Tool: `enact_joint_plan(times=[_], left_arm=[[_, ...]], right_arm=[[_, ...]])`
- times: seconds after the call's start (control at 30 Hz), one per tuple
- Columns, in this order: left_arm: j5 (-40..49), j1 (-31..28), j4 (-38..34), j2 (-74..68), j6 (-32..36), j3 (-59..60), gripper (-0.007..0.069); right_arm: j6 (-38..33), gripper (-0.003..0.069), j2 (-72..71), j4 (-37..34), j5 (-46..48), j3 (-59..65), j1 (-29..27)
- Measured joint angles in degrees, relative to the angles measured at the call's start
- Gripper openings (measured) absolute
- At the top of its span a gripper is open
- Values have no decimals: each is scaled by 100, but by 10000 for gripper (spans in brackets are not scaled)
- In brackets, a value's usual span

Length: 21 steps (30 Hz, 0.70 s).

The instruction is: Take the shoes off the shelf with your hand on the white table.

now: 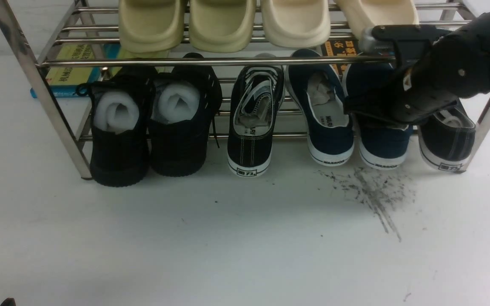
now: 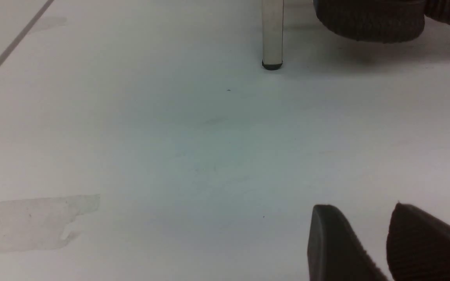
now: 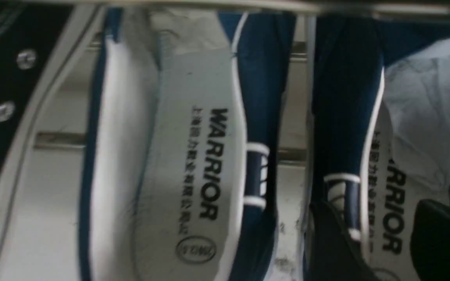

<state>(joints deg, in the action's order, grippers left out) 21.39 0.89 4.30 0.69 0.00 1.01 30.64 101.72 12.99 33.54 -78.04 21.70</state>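
Note:
The pair of navy slip-on shoes stands on the lower tier of the steel shelf [image 1: 211, 61], heels toward me: the left shoe [image 1: 328, 127] and the right shoe [image 1: 383, 146]. My right gripper [image 1: 355, 108] reaches under the upper bar onto the right shoe. In the right wrist view the gripper [image 3: 375, 207] is open and straddles that shoe's inner side wall [image 3: 346, 97], one finger outside, one over the insole. The left shoe [image 3: 193, 156] lies beside it. My left gripper [image 2: 361, 207] is open and empty, low over the white table [image 1: 228, 238].
Beige slippers [image 1: 223, 21] fill the upper tier. Black shoes with white foam [image 1: 119, 127], a black lace-up sneaker [image 1: 253, 123] and another dark sneaker [image 1: 449, 140] flank the navy pair. Dark scuff streaks [image 1: 372, 191] mark the table. A shelf leg [image 2: 272, 35] stands ahead of the left gripper.

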Motion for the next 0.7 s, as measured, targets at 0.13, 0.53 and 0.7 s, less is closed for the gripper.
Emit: enact_joint_plan(times=[0.13, 0.53, 0.7], left_arm=[[0, 0, 0, 0, 0, 0, 242], [0, 0, 0, 0, 0, 0, 242], [0, 0, 0, 0, 0, 0, 242]], right_arm=[[210, 285, 128, 334, -45, -1, 17], [-190, 56, -877, -123, 1137, 5, 13], [-1055, 56, -1909, -1147, 2007, 5, 13]])
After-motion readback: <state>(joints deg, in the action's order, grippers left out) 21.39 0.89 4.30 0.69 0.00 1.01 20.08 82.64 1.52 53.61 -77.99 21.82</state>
